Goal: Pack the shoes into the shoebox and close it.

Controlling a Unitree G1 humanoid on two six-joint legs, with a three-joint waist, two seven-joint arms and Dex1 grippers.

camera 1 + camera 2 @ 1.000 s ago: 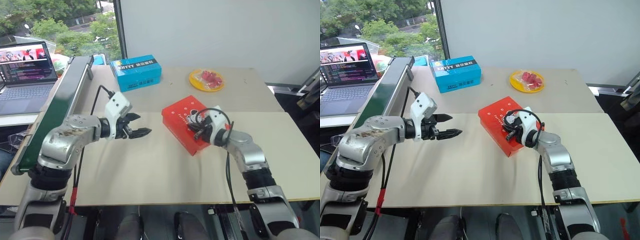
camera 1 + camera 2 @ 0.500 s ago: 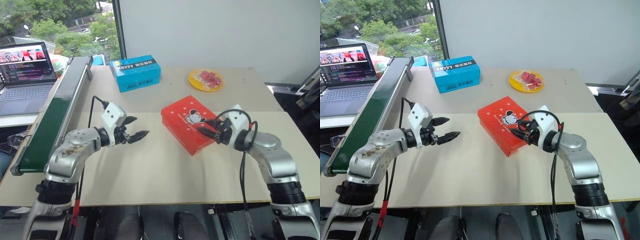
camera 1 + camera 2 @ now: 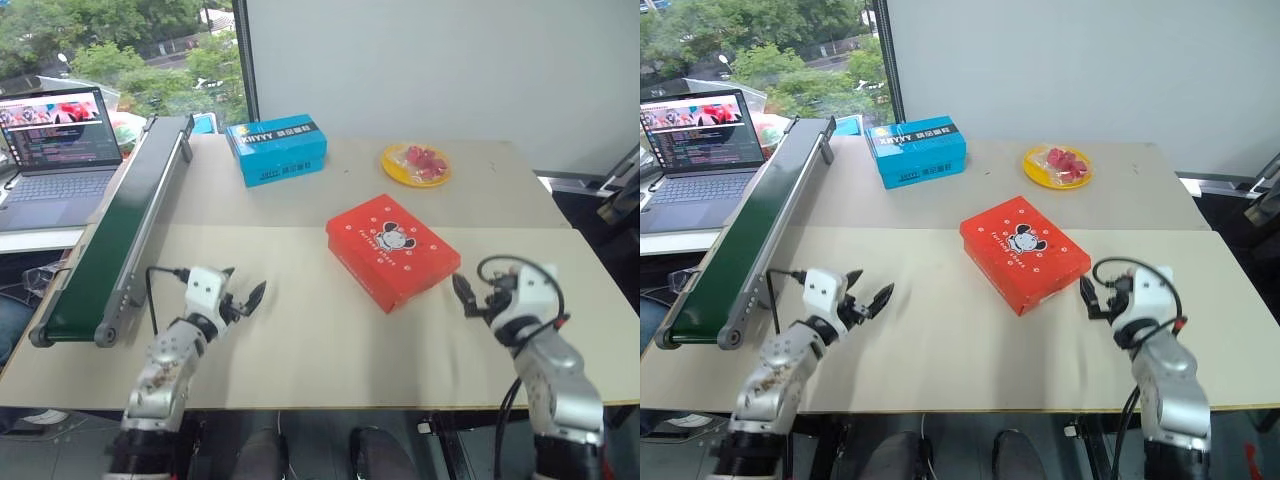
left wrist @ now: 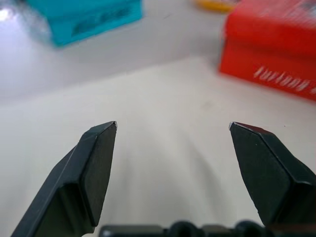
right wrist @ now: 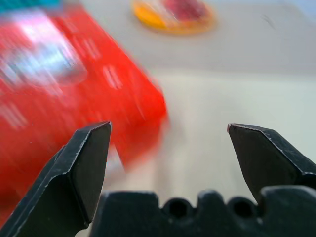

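**Red shoebox sits closed at mid-table, both grippers clear of it**

The red-orange shoebox, its lid down and printed with a cartoon mouse face, lies at an angle near the middle of the pale table. The right gripper, fingers spread wide and holding nothing, hangs just off the box's near right corner without touching it. The left gripper, its fingers likewise parted and empty, hovers low over bare tabletop well to the left of the box.

Behind the box stand a blue box with white lettering and a yellow plate holding red pieces. A green conveyor belt runs along the table's left edge, with an open laptop beyond it and trees outside the window.

The left wrist view shows pale lettering on the shoebox's side; the head views show its printed lid.
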